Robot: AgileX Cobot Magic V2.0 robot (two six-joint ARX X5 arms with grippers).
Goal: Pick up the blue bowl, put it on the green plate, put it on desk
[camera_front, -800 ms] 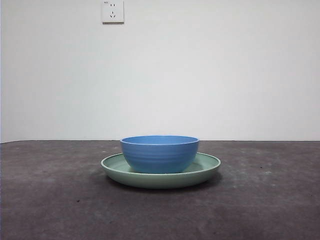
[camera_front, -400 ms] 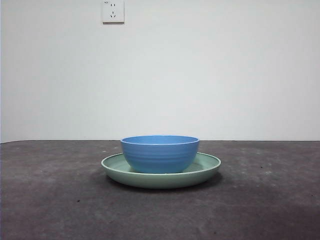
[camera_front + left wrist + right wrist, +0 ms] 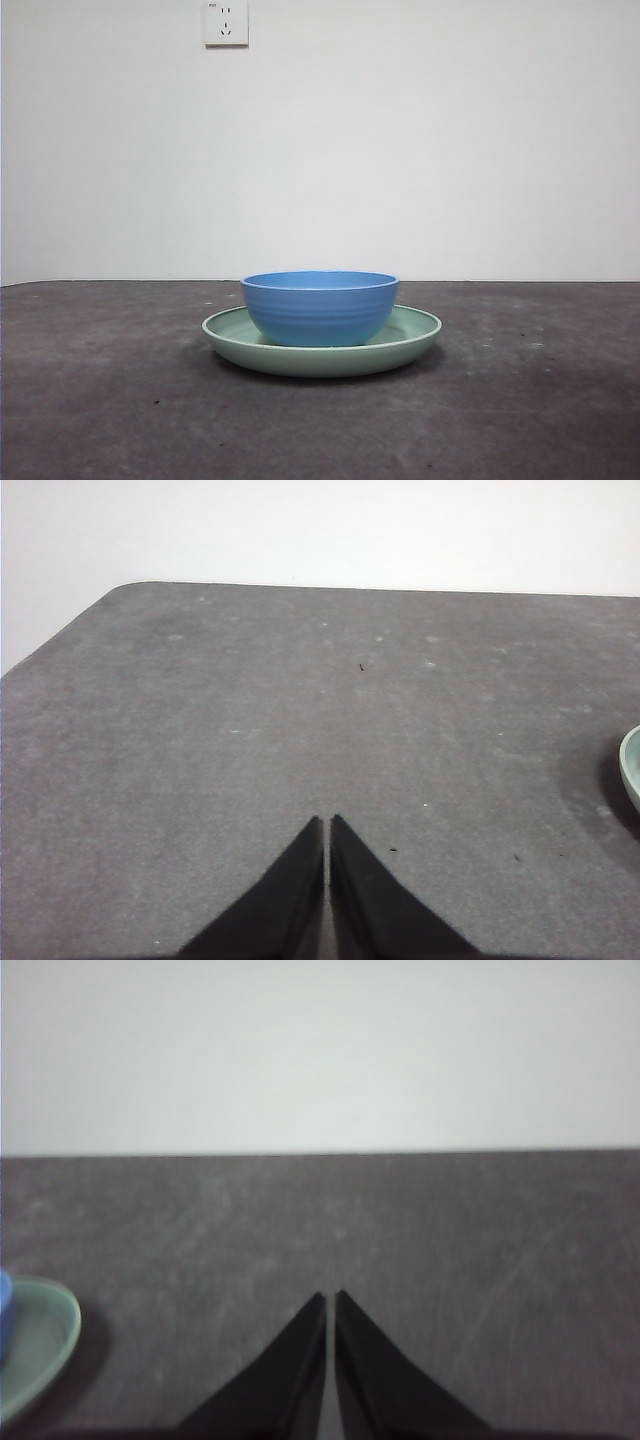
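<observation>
A blue bowl (image 3: 319,308) sits upright in the middle of a green plate (image 3: 414,337), which lies flat on the dark grey-brown table (image 3: 120,400) in front of a plain white wall (image 3: 400,150). The bowl's faintly ribbed side rises above the plate's low rim, and the plate spreads wider than the bowl on both sides. A white wall socket (image 3: 225,22) is fixed high on the wall, above and to the left of the dishes in the front view. No arm appears in the front view.

The left pincer (image 3: 327,822) hangs over bare table with its two black jaws drawn together, only a thin slit between their tips, and nothing gripped. In the left wrist view just a sliver of the green plate's rim (image 3: 631,770) shows at the picture's edge, well apart from the jaw tips, with open tabletop between them; the bowl is out of that picture.

The right pincer (image 3: 330,1298) also has its jaws closed tip to tip and holds nothing, poised over bare tabletop. The right wrist view catches part of the green plate (image 3: 40,1345) at the picture's edge, with a small slice of the blue bowl (image 3: 4,1312) on it. Both dishes lie off to the side of this pincer, clear of the jaws and not touched by them.

Small dark specks dot the table surface around the plate.
</observation>
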